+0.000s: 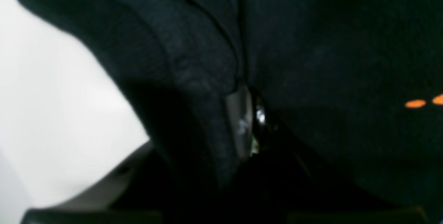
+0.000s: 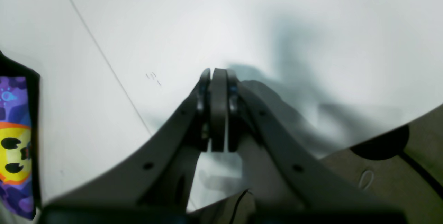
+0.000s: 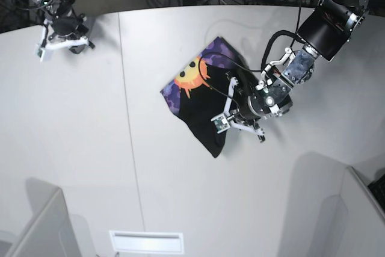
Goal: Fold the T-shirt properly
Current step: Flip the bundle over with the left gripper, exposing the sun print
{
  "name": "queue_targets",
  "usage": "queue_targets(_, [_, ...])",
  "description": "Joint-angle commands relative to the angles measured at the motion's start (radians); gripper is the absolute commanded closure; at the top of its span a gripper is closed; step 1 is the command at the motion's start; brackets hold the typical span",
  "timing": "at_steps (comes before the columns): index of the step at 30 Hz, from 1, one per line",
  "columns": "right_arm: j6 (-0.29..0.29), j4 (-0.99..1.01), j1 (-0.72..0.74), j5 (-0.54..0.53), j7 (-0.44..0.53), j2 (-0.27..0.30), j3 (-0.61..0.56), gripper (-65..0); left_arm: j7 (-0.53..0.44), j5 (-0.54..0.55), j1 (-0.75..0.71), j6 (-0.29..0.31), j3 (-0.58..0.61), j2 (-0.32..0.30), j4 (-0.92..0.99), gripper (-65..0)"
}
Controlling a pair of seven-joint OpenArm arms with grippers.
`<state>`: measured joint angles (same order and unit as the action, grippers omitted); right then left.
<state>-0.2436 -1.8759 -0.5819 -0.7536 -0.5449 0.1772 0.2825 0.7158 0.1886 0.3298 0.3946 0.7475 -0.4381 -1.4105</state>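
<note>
Your T-shirt (image 3: 201, 97) lies bunched mid-bench (image 3: 90, 148), sun print up at its far end. Your left hand (image 3: 237, 121) pinches its black edge. Your right hand (image 2: 218, 75) hangs pressed together, well apart.

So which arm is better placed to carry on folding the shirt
Left. Its claw is at the shirt with black cloth pinched between its fingers, as the left wrist view shows. The right claw is shut on nothing over bare table, far off at the other side.
</note>
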Motion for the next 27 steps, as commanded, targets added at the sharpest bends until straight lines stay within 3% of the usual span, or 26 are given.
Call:
queue_targets(1, [0.011, -0.018, -0.013, -0.005, 0.015, 0.002, 0.017, 0.0, 0.044, -0.005, -0.001, 0.033, 0.040, -0.001, 0.009, 0.0])
queue_targets(11, [0.011, -0.018, -0.092, -0.005, 0.090, -0.006, 0.048, 0.0, -0.180, -0.019, 0.094, 0.033, 0.294, -0.012, 0.018, 0.0])
queue_targets(18, [0.011, -0.018, -0.105, -0.005, 0.092, -0.049, 0.047, 0.0, -0.348, -0.189, 0.125, 0.034, 0.409, -0.032, 0.020, 0.0])
queue_targets(23, [0.011, -0.018, -0.103, -0.005, 0.092, -0.060, 0.040, 0.0, -0.379, -0.235, 0.144, 0.168, 0.413, -0.029, 0.035, 0.0])
queue_targets(27, [0.011, -0.018, -0.100, -0.005, 0.090, -0.060, 0.039, 0.0, -0.381, -0.235, 0.145, 0.175, 0.413, -0.026, 0.032, 0.0])
